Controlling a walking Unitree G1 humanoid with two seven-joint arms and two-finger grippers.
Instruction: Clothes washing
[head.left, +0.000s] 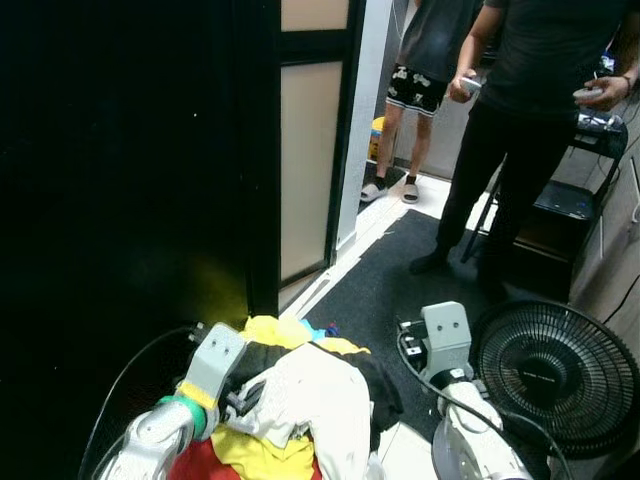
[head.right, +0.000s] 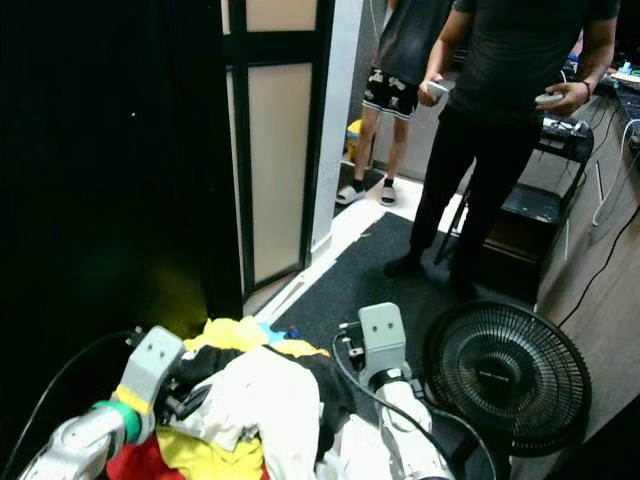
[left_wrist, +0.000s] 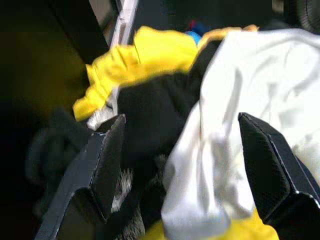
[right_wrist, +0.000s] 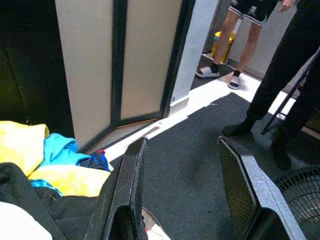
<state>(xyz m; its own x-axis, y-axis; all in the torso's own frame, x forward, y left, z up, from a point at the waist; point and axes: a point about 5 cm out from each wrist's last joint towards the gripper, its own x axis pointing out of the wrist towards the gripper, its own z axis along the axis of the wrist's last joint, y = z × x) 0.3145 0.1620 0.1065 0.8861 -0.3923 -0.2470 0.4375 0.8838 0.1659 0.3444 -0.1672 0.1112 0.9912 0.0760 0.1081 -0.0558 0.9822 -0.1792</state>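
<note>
A tall dark panel fills the robot's left side, matte black, and next to it stands a black-framed door (head.left: 308, 150) with two flat, frosted beige panes. Beyond it a strip of pale floor meets a dark grey carpet (head.left: 385, 290) with a fine, short nap. Two people stand at the far end of the carpet: one in black trousers and a dark shirt (head.left: 520, 120), holding a small pale controller in each hand, and one in patterned black shorts and white slides (head.left: 418, 70). On the robot's right a round black fan (head.left: 555, 375) sits on the floor, its wire grille a dome of thin radial spokes around a flat hub. Directly below the camera lies the pile of clothes (head.left: 290, 410), soft and crumpled: a smooth white garment (left_wrist: 240, 130) draped on top, a black one (left_wrist: 155, 110) under it, bright yellow fabric (head.left: 275, 332) at the far edge, a scrap of blue beside that and red at the near edge. The left gripper (left_wrist: 182, 170) is at the pile's left side, its broad, finely textured black fingers spread wide with the white and black cloth between them but not pinched. The right gripper (right_wrist: 187, 195) hangs over the carpet just right of the pile, fingers parted and holding nothing.
</note>
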